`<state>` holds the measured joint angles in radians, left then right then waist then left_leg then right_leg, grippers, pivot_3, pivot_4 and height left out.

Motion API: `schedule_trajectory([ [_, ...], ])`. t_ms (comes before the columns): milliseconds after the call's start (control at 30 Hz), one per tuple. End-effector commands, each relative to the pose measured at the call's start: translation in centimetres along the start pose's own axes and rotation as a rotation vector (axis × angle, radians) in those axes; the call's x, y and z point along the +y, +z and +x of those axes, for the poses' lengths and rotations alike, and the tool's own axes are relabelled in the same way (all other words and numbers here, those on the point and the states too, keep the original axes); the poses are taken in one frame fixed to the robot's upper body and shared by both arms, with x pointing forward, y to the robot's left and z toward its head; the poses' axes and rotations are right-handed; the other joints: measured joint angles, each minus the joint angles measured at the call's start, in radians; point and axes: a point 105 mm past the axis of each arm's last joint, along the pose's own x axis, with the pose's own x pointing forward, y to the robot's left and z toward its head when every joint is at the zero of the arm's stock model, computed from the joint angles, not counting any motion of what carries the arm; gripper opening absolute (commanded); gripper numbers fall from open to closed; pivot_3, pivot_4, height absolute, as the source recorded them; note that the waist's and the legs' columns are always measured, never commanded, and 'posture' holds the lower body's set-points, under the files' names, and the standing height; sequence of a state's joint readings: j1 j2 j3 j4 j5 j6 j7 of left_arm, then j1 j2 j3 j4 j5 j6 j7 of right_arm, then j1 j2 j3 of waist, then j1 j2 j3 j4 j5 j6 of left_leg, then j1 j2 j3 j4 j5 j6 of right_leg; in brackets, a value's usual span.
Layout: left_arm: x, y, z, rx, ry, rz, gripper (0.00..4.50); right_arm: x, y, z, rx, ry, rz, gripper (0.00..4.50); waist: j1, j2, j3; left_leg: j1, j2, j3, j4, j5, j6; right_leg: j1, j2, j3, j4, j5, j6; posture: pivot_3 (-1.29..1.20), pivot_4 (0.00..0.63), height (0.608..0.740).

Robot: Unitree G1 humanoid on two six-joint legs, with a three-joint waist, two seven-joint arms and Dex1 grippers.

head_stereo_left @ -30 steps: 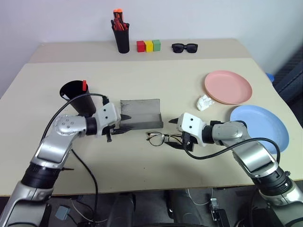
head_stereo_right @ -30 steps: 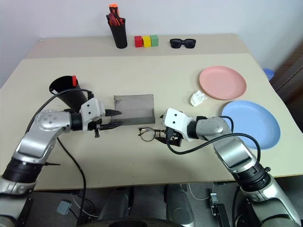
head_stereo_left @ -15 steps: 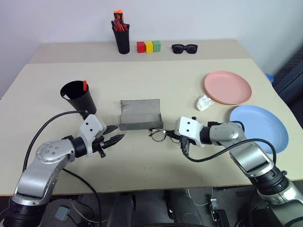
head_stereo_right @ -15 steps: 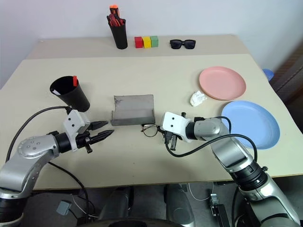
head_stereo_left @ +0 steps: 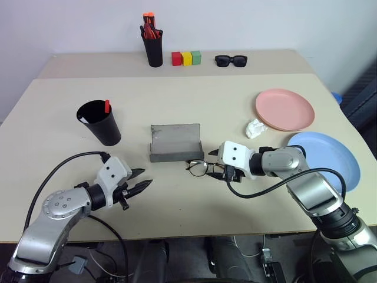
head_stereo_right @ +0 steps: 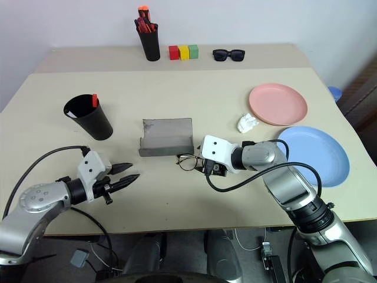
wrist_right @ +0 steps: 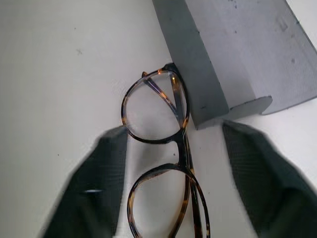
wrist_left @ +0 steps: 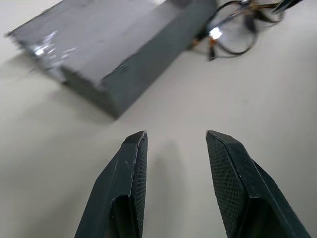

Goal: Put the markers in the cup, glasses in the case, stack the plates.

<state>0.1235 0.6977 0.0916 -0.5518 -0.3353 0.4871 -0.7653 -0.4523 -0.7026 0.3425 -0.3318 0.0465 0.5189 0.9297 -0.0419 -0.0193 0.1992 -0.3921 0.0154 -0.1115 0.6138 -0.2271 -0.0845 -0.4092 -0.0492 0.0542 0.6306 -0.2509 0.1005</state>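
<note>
Jaws of my left gripper (wrist_left: pixel 173 144) stood apart with nothing between them, nearest me and on my left of the case (head_stereo_left: pixel 175 142), low over bare table (head_stereo_left: pixel 247 88). I judged it parked there so the case's front edge and the ground beside it stayed free for the other arm.

My right gripper (wrist_right: pixel 171 148) sat just beyond, at the case's front right corner. Its fingers (wrist_right: pixel 99 163) were spread, one on each side of the glasses (head_stereo_left: pixel 203 167), not closed on them. The glasses lay flat on the table outside the case, folded, one rim touching the corner of the case's front wall. I read that contact as the reason for the straddle: the wall blocks the frame from sliding away, so a squeeze should catch it at the bridge. Risk noted: thin wire could slip or twist out of the pads.

The case lay open, trough up, lid standing on its far side, empty, so it was ready to receive.

Left of the case stood the cup (head_stereo_left: pixel 100 122), with a red-capped marker (head_stereo_left: pixel 107 106) and something white showing at its rim; I took the markers step as done. Right of the case the pink plate (head_stereo_left: pixel 284 108) and blue plate (head_stereo_left: pixel 330 158) lay apart, unstacked, crumpled paper (head_stereo_left: pixel 255 127) near them. Farthest back: pen cup (head_stereo_left: pixel 153 48), coloured blocks (head_stereo_left: pixel 186 57), sunglasses (head_stereo_left: pixel 230 59).
</note>
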Motion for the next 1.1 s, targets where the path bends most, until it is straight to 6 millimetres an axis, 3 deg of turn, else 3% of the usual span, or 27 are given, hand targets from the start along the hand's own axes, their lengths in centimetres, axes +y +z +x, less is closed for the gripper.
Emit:
schedule_trajectory([
  [33, -1.0, 1.1, 0.2, -0.044, -0.025, 0.038, 1.88, -0.6, 0.7, -0.1, -0.009, -0.032, -0.042, 2.81, -0.001, 0.000, 0.000, 0.000, 0.000, 0.000, 0.000, 0.000, 0.000, 0.000, 0.000, 0.000, 0.000, 0.000, 0.000, 0.00, 0.150, 0.740],
  [167, -1.0, 1.2, 0.4, -0.048, -0.022, 0.031, 1.88, -0.9, 0.2, 0.4, 0.007, -0.048, -0.032, 2.81, -0.002, 0.000, 0.000, 0.000, 0.000, 0.000, 0.000, 0.000, 0.000, 0.000, 0.000, 0.000, 0.000, 0.000, 0.000, 0.00, 0.150, 0.740],
  [200, -1.0, 1.2, 0.5, -0.049, -0.023, 0.030, 1.88, -1.0, 0.0, 0.5, 0.012, -0.050, -0.030, 2.57, -0.001, 0.000, 0.000, 0.000, 0.000, 0.000, 0.000, 0.000, 0.000, 0.000, 0.000, 0.000, 0.000, 0.000, 0.000, 0.00, 0.150, 0.740],
  [267, -1.0, 1.4, 0.5, -0.051, -0.021, 0.032, 1.88, -0.9, -0.2, 0.7, 0.020, -0.047, -0.032, 2.03, -0.001, 0.000, 0.000, 0.000, 0.000, 0.000, 0.000, 0.000, 0.000, 0.000, 0.000, 0.000, 0.000, 0.000, 0.000, 0.00, 0.150, 0.740],
  [400, -0.9, 1.6, 0.5, -0.050, -0.014, 0.036, 1.88, -0.8, -0.3, 1.0, 0.021, -0.048, -0.029, 0.06, -0.002, 0.000, 0.000, 0.000, 0.000, 0.000, 0.000, 0.000, 0.000, 0.000, 0.000, 0.000, 0.000, 0.000, 0.000, 0.00, 0.150, 0.740],
  [700, 0.2, 1.4, -0.1, -0.039, 0.042, 0.034, 1.88, -0.9, 0.6, -0.4, 0.007, -0.041, -0.106, 0.06, -0.001, 0.000, 0.000, 0.000, 0.000, 0.000, 0.000, 0.000, 0.000, 0.000, 0.000, 0.000, 0.000, 0.000, 0.000, 0.00, 0.150, 0.740],
  [800, 1.7, 1.2, -1.2, -0.032, 0.123, 0.016, 1.88, -1.0, 3.5, -1.7, -0.090, -0.004, -0.159, 0.06, -0.002, 0.000, 0.000, 0.000, 0.000, 0.000, 0.000, 0.000, 0.000, 0.000, 0.000, 0.000, 0.000, 0.000, 0.000, 0.00, 0.150, 0.740],
  [900, 2.5, 0.9, -2.1, -0.033, 0.160, -0.006, 1.88, -2.1, 6.7, -1.8, -0.185, -0.028, -0.182, 0.06, -0.010, 0.000, 0.000, 0.001, 0.001, 0.000, 0.000, 0.000, 0.000, 0.000, 0.001, 0.000, 0.001, 0.000, 0.000, 0.00, 0.150, 0.740],
  [967, 3.0, 0.8, -2.7, -0.045, 0.181, -0.035, 1.88, -3.0, 9.0, -1.1, -0.248, -0.043, -0.203, 0.06, -0.015, 0.000, 0.000, 0.001, 0.001, 0.000, 0.000, 0.000, 0.000, 0.000, 0.001, 0.000, 0.001, 0.001, -0.001, 0.00, 0.150, 0.740],
  [1100, 3.0, 0.9, -3.2, -0.054, 0.171, -0.073, 1.88, -4.7, 11.3, 1.9, -0.274, -0.071, -0.291, 0.06, -0.013, 0.000, -0.001, 0.001, 0.001, 0.000, 0.000, 0.000, 0.000, 0.000, 0.001, 0.000, 0.001, 0.001, -0.001, 0.00, 0.150, 0.740],
])
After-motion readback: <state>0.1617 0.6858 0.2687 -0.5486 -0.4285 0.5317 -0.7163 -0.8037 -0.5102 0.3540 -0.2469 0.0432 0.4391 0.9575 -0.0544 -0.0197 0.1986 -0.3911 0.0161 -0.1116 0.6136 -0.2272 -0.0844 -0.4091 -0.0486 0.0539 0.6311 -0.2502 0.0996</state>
